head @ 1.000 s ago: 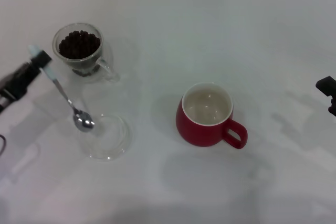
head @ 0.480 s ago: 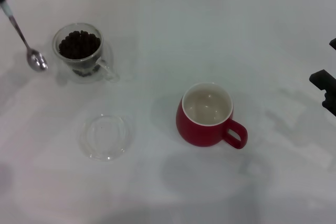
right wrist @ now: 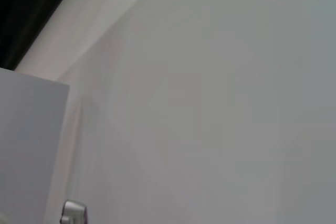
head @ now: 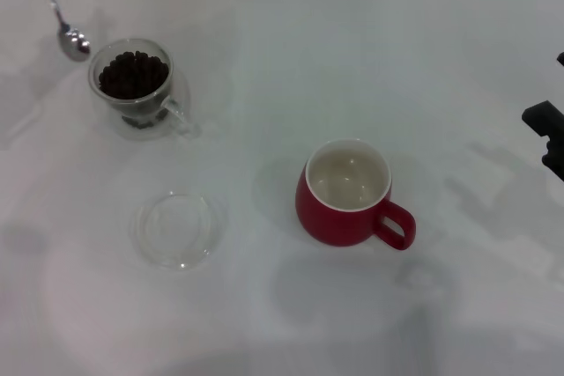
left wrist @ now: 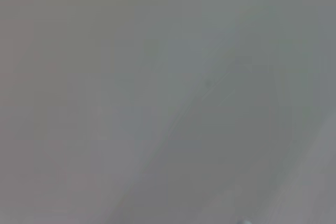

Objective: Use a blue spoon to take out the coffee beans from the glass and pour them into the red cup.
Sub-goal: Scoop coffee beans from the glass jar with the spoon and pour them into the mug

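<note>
The blue spoon (head: 60, 11) hangs at the far left with its bowl just beyond the far-left rim of the glass (head: 134, 84) of coffee beans (head: 132, 74), long axis running far-left; the left tool is out of view, closed on the spoon.

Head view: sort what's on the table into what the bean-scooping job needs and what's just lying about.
For the job:
- spoon, at the far left, bowl just beyond the glass
- glass with the beans
- red cup, nothing inside

Lying about:
- clear saucer, bare, nearer than the glass
- right hand, at the right edge, away from everything
</note>
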Robot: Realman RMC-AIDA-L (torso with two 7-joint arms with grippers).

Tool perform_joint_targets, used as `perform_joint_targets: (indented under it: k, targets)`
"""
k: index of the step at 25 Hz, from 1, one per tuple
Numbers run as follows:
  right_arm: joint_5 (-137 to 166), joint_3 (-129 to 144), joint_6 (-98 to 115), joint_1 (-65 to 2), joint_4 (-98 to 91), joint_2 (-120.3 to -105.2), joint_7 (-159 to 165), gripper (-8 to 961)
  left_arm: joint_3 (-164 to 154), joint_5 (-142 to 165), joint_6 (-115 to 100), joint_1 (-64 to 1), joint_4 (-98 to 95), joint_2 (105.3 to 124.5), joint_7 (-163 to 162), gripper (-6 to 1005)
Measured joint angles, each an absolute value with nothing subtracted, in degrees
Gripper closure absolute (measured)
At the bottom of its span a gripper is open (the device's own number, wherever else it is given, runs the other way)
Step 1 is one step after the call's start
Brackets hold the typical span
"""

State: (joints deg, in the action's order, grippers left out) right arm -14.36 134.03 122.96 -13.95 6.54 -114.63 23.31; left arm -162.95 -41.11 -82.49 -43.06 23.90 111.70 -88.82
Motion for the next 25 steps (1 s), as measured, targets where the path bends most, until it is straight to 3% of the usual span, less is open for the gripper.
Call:
perform_joint_targets:
  k: [9, 25]
  targets:
    - [-16.43, 134.03, 122.31, -13.55, 6.43, -114.70, 23.45, 309, -163.01, -28.70, -73.25, -49.39, 23.40, 111.90, -93.14, 870]
    - [-18.47, 134.03, 120.93, -14.30, 6.35, -114.46, 25.00, 308, -162.98, -29.30, -67.06, -46.63, 19.49, 115.51, -91.98, 870]
